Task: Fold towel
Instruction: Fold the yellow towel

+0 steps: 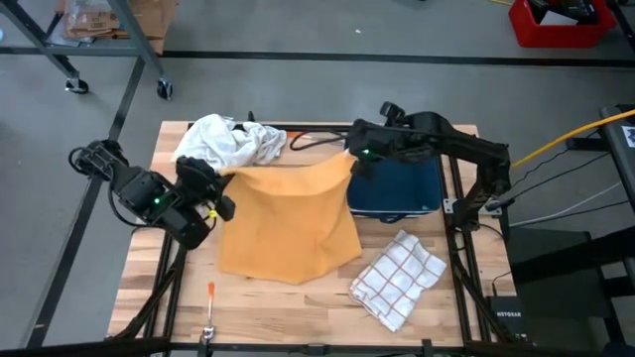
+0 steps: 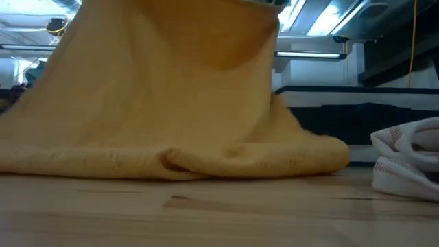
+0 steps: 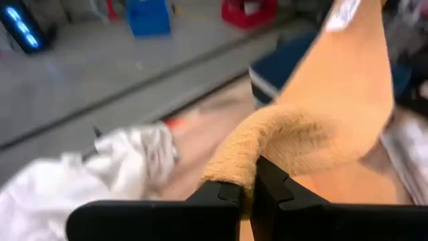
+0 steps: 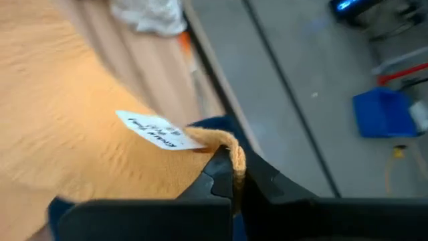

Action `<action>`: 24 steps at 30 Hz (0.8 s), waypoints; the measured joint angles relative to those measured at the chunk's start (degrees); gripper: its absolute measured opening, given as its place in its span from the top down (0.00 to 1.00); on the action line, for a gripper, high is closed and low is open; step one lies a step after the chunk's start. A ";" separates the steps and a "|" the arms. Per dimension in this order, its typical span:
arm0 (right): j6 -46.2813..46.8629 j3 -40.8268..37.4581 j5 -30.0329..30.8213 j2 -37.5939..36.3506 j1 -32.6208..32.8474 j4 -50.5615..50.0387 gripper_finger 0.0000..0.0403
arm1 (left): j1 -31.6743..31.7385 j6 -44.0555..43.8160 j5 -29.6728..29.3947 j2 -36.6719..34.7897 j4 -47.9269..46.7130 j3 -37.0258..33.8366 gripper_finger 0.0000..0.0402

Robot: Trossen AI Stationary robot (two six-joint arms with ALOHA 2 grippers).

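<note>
The orange towel (image 1: pixel 290 220) is held up by two adjacent corners, its far edge lifted off the worktop (image 1: pixel 298 307) and its near edge resting in a loose roll on the wood. The left gripper (image 1: pixel 220 203) has its jaws pinching one raised corner; the right gripper (image 1: pixel 354 157) has its jaws pinching the other, beside the sewn-in label (image 4: pixel 155 130).

Only a thin bite of cloth is held in each pinch, so a corner could be lost if the arms are drawn apart or swung quickly; the towel would then collapse in a heap. The fold could also be laid crooked, if the two corners are not kept at matching height. A white cloth (image 1: pixel 230 141) lies just beside the left corner and a dark blue case (image 1: pixel 397 186) sits under the right one; either could be snagged or dragged by the hanging fabric. A checked cloth (image 1: pixel 399 276) lies near the towel's lower right edge and could be covered by it.

The thinness of the right-hand bite is shown only in the right wrist view. The bunched near hem (image 2: pixel 178 159) on the wood is shown only in the low view, where neither gripper is seen. The layout of the neighbouring cloths, and an orange-handled tool (image 1: pixel 210 303) at the front edge, is given only by the high view.
</note>
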 joint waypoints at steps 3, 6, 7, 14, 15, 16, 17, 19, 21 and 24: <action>-0.02 -2.17 -3.82 -0.04 0.16 -0.27 0.98 | -0.63 -1.80 7.73 0.00 0.19 -1.97 1.00; -0.02 -3.67 -9.61 -0.02 0.23 -1.22 0.98 | -2.04 -4.01 13.54 0.02 1.43 -3.95 1.00; 0.06 -4.13 -12.05 -0.02 0.23 -1.33 0.98 | -2.67 -4.75 15.20 0.02 1.89 -4.63 1.00; 3.22 -9.68 -26.40 -0.06 1.32 -1.47 0.98 | -7.59 -8.38 25.52 0.24 6.55 -8.51 1.00; 3.58 -10.95 -27.48 -0.05 1.93 -1.45 0.98 | -8.28 -9.26 27.09 0.24 7.02 -9.18 1.00; 3.89 -12.38 -28.48 -0.06 2.67 -1.46 0.98 | -9.04 -10.45 28.53 0.26 7.45 -9.86 1.00; 4.36 -14.02 -29.36 -0.06 3.45 -1.44 0.98 | -9.80 -11.51 30.02 0.26 8.05 -10.66 1.00; 5.57 -17.26 -30.48 -0.04 5.20 -1.45 0.98 | -11.27 -13.76 32.53 0.26 9.30 -12.32 1.00; 6.84 -20.85 -30.53 -0.04 7.13 -0.98 0.98 | -12.80 -15.74 34.46 0.26 11.24 -14.48 1.00; 9.14 -25.93 -30.60 -0.04 10.19 1.62 0.98 | -14.74 -18.52 36.98 0.26 15.30 -17.93 1.00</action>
